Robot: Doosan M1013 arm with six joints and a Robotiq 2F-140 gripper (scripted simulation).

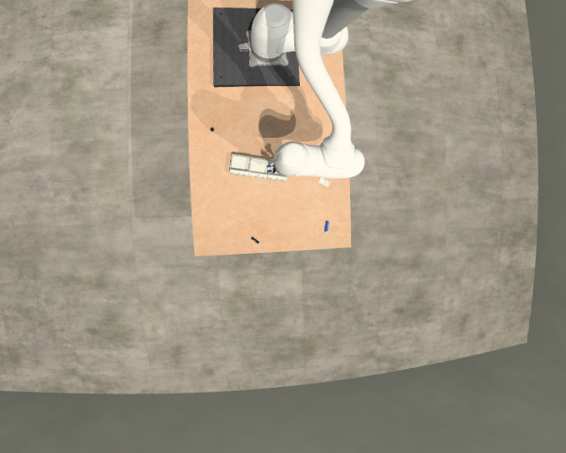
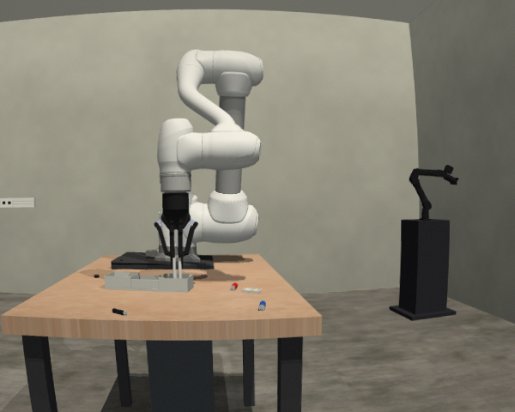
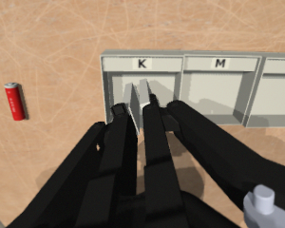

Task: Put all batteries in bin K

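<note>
My claw (image 3: pixel 139 97) hangs point-down inside the bin marked K (image 3: pixel 142 63), the end compartment of the bin row (image 2: pixel 148 281). Fingers are pressed almost together. I see nothing pinched between them, though a very thin part could hide there. The K floor that I can see around the fingers is bare; the rest is behind my own links. The M bin (image 3: pixel 220 63) next door looks empty.

3 batteries are out on the table (image 2: pixel 293 319):
- Red battery (image 3: pixel 15 101): nearest. In the wrist view it lies left of the claw, outside K's outer wall and apart from it, flat on the wood. Its long axis runs roughly along the view's up-down line, slightly tilted, cap end at the top.
- Blue battery (image 2: pixel 262 305): further toward the table's front edge, past a small white part (image 2: pixel 251 290) that has to stay put.
- Black battery (image 2: pixel 119 312): near the front edge, on the other side of the bin row, well apart from the claw.

There is also a small dark dot (image 1: pixel 211 128) near the base plate (image 1: pixel 224 73); too small to identify.

My judgement: red is next. I lift clear of K's wall, shift sideways over the red one, spread the fingers, and close across its short width, so the wrist probably needs little turning. Risk: clipping K's wall on the way out and tipping the row.
</note>
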